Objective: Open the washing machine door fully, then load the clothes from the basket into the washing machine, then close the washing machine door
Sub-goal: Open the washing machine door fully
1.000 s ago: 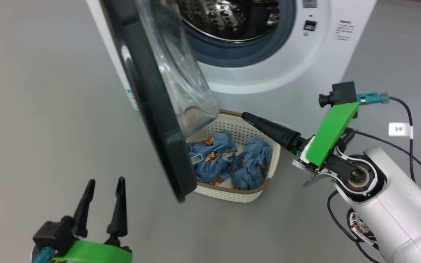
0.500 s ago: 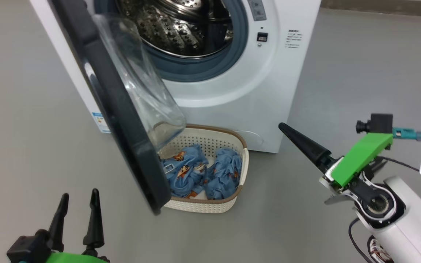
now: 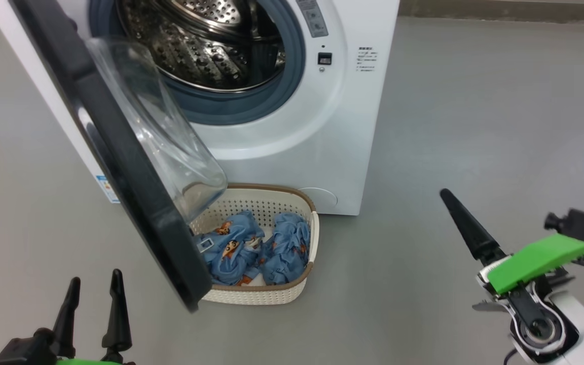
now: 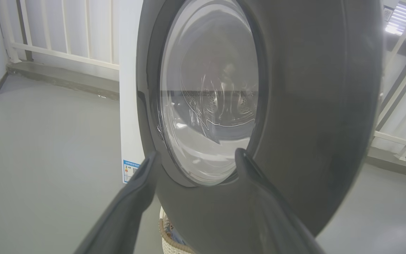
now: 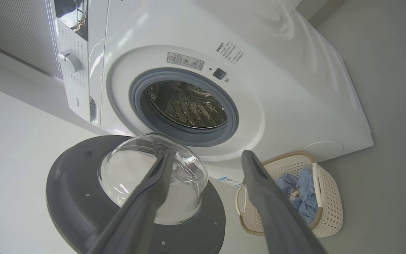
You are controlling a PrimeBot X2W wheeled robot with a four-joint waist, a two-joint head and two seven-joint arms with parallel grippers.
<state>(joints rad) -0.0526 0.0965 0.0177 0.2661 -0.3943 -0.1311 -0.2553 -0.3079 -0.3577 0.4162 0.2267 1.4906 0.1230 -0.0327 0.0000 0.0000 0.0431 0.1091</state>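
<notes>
Grey floor (image 3: 474,126), perforated basket (image 3: 251,296), glossy round door (image 3: 119,172)

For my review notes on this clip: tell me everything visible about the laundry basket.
The basket is cream plastic with perforated walls, a brown woven-look rim and loop handles at both ends. It stands upright on the grey floor before the washing machine, partly behind the open door in the head view, holding two crumpled blue printed clothes.
</notes>
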